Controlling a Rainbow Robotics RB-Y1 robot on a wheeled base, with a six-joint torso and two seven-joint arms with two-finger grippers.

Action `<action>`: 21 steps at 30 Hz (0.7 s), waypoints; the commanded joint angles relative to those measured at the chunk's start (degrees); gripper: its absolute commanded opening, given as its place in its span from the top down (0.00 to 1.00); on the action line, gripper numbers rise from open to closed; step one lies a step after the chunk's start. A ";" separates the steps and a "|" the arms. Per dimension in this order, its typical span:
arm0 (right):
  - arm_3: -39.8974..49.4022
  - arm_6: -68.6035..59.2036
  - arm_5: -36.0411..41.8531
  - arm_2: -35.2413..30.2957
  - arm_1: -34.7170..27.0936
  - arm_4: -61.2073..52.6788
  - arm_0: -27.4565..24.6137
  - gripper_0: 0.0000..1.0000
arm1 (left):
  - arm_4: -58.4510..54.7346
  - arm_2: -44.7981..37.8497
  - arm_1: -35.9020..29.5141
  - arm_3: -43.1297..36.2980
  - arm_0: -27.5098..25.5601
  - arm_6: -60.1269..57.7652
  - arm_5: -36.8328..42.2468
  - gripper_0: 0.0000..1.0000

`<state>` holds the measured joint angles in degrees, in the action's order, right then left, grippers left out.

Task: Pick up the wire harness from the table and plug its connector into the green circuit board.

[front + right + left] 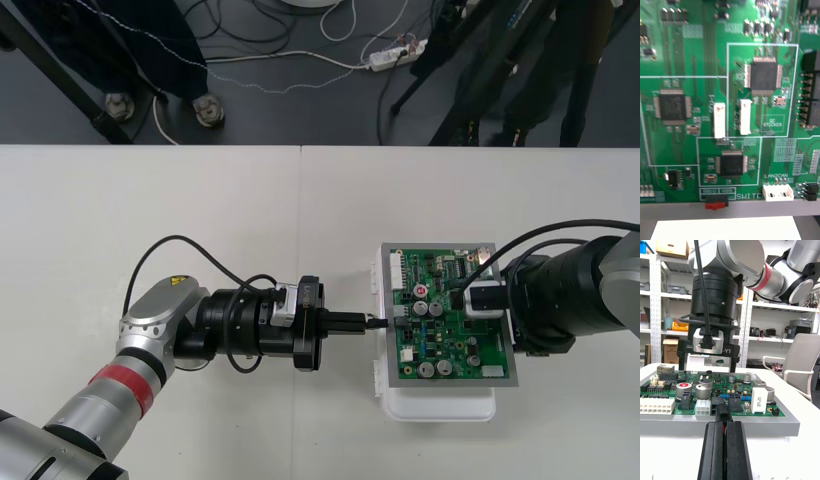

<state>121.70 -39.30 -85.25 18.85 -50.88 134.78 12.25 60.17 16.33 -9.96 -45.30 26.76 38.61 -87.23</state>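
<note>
On the counter (200, 200), the left arm is brought in from 8 o'clock. The left end effector (362, 322) is levelled towards 3 o'clock, and its black fingers (715, 450) are clenched flat together on the harness plug (723, 414). The plug is held at the 9 o'clock edge of the circuit board (440, 350), touching a black connector there. Whether it is seated cannot be told. A sliver of red is glimpsed between the fingers, and the rest of the harness is hidden.

The harness is judged to be light, with limp wires and only the small plug stiff. Hold is therefore best taken on the plug body itself, as is done here, since thin pins and solder joints could be damaged by a skewed push. The plug's long axis is laid from 9 to 3 o'clock, in line with the fingers, and its mating end is pointed at the board.

Just beyond the board's 3 o'clock edge, the right end effector (482, 300) is held pointing down, its fingers spread and nothing grasped. The board is carried on a white base (440, 405).
</note>
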 commanded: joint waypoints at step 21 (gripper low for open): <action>-0.59 -0.16 1.32 1.28 0.51 -2.42 2.60 0.00 | -0.93 1.86 1.79 -1.90 2.33 1.56 -1.18 1.00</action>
<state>120.81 -39.30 -84.60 18.92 -50.87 133.45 12.98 60.17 16.91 -9.96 -45.30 26.77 38.60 -87.23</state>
